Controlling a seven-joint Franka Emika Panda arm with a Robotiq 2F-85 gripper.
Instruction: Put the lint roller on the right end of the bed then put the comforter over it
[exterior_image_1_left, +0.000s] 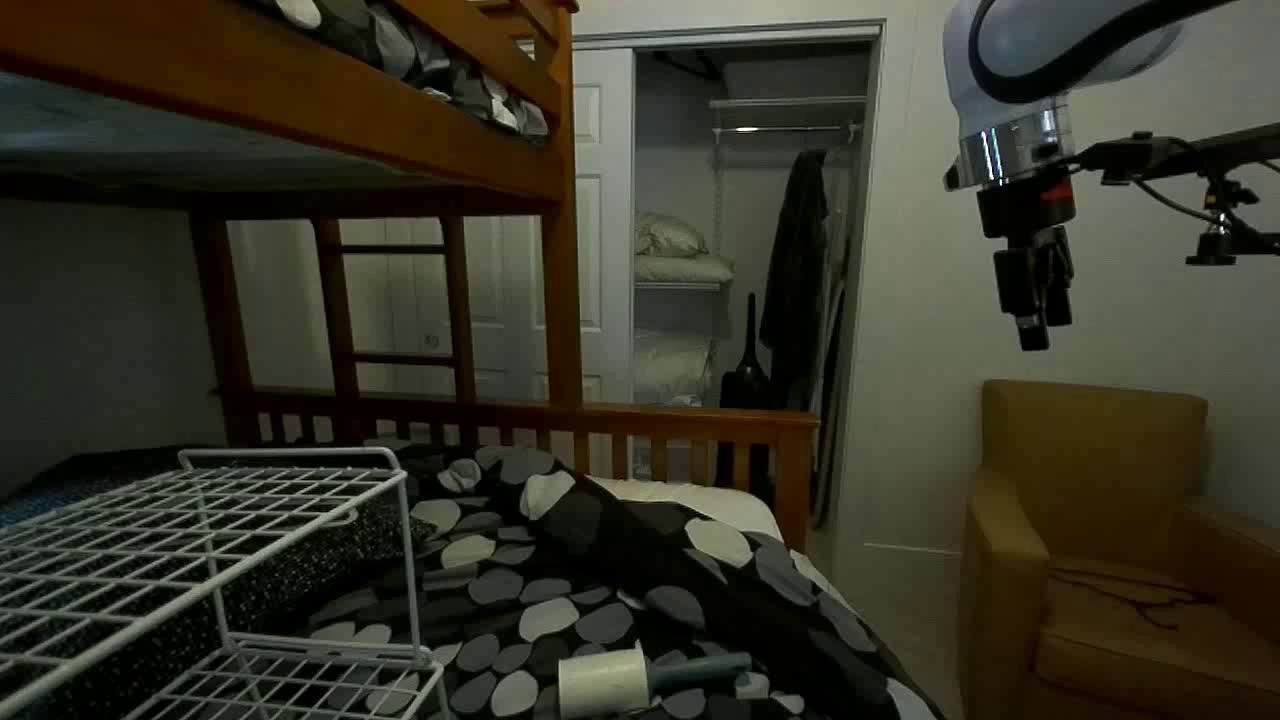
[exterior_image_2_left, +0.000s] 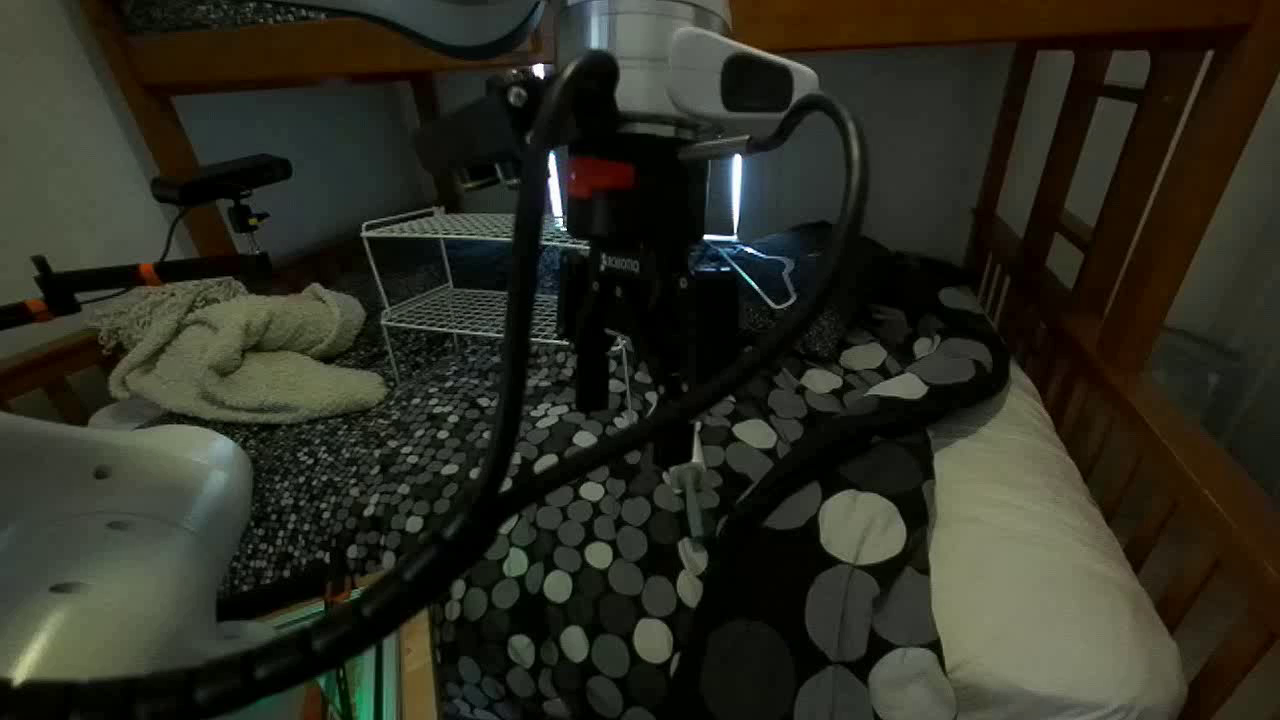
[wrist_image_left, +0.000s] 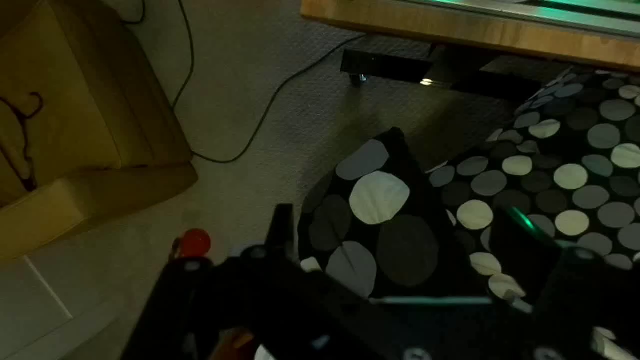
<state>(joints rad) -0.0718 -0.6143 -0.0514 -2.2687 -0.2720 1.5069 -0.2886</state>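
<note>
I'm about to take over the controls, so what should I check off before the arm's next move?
1. Fingers empty: ok, they stand apart and grip nothing.
2. Lint roller set down: ok, it lies on spotted bedding.
3. Lint roller at the right end of the bed: cannot tell; the pictures don't settle which end is meant.
4. Comforter over the lint roller: not ok, the roll shows uncovered in an exterior view.
5. Comforter corner free to grip: probably ok, it juts out over the floor in the wrist view.
6. Fingers at the comforter: not ok, they hang in the air, apart from it.
</note>
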